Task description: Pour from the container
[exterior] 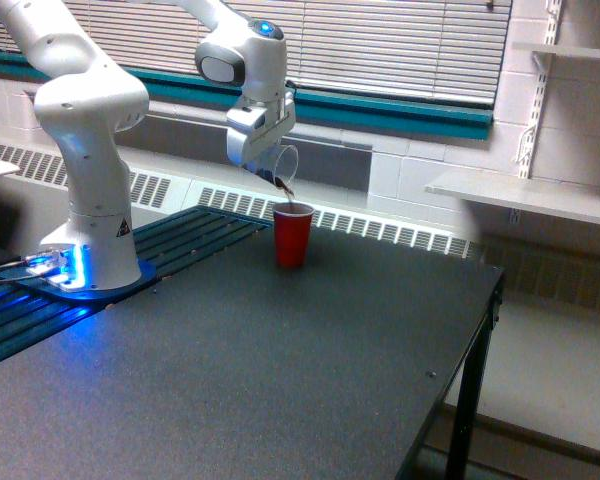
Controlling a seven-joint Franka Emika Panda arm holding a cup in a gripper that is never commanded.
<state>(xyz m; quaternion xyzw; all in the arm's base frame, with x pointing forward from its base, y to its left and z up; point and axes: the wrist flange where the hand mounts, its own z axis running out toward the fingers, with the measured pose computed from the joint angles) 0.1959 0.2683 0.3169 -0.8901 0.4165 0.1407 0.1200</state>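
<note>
Container: we see the small clear round-rimmed cup (283,167) tipped steeply, mouth down, just above the red cup; dark brown contents sit at its lower lip.
Gripper: the white gripper (265,150) has its jaws closed on the clear cup.
Red cup: we find the opaque red plastic cup (292,235) upright on the table.
Table: the dark flat-topped table (280,370) carries the red cup near its far edge.
Arm base: we note the white arm base (95,225) well off to the exterior view's left of the red cup.

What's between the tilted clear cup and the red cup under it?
In the exterior view, only a thin dark stream falls from the clear cup into the red cup.
</note>
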